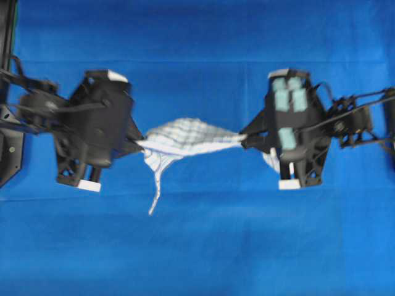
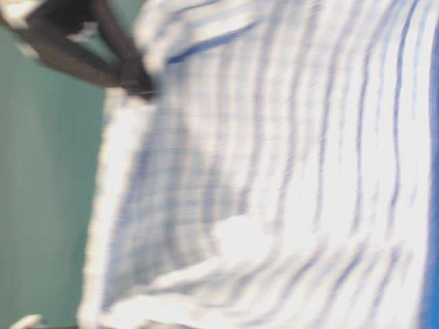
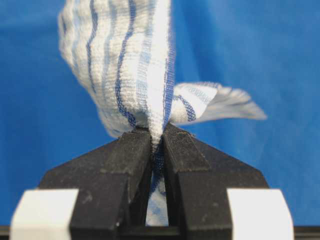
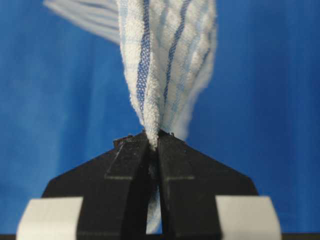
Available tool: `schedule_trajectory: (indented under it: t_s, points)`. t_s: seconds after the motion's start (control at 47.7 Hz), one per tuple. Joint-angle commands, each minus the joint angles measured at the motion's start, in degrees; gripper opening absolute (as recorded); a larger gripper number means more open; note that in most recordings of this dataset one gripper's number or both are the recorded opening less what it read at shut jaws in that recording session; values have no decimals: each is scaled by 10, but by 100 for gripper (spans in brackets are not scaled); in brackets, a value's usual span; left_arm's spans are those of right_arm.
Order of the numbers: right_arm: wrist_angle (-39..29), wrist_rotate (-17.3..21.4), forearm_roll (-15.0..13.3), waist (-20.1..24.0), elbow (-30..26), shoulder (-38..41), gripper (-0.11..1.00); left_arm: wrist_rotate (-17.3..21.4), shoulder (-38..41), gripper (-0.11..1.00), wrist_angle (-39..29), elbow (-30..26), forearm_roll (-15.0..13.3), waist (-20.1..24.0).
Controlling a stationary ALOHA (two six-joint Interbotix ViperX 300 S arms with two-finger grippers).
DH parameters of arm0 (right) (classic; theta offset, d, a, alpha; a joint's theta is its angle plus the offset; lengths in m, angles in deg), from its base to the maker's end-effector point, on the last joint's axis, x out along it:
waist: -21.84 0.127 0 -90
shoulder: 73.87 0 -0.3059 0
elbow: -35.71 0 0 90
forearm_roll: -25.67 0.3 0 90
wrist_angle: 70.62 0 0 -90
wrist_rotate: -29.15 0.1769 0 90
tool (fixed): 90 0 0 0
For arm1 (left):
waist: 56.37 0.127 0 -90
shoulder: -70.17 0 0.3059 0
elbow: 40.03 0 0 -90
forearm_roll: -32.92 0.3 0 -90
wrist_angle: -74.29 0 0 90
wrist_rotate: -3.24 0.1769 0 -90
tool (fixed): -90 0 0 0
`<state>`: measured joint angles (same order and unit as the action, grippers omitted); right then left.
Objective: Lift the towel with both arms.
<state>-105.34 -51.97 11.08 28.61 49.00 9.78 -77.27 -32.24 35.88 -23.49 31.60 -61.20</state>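
The left hand (image 3: 156,137) is clenched on one end of the towel (image 1: 188,137), the checked cloth pinched tight between its two black fingers (image 3: 131,150) and a little of it showing below the pinch. The right hand (image 4: 152,137) grips the opposite end the same way, its fingers (image 4: 172,155) pressed together on a bunched fold of fabric. From overhead the towel hangs stretched between the two hands, sagging a little in the middle, with a narrow corner trailing down toward the near side. It sits over the middle of the desk (image 1: 197,246), which is covered in plain blue cloth. The left arm (image 1: 92,132) reaches in from the left and the right arm (image 1: 296,129), with pale teal pads on it, from the right. At table level the towel fills most of the blurred view.
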Motion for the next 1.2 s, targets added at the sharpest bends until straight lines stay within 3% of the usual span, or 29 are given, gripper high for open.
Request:
schedule_trajectory:
  t_s: [0.0,0.273,0.566,1.174]
  points:
    - [-29,-1,-15,-3,-45,-24,4,-1,-18,3,-17,-35,1,9]
    - [-99,-2,-52,-3,-120,-29,4,0,-25,3,-69,-100,2,27]
    - [-110,-2,-52,-3,-135,-33,4,11,-20,3,-91,-130,2,37]
    - [-120,2,-38,-4,-134,-36,4,24,-19,3,-69,-129,2,37]
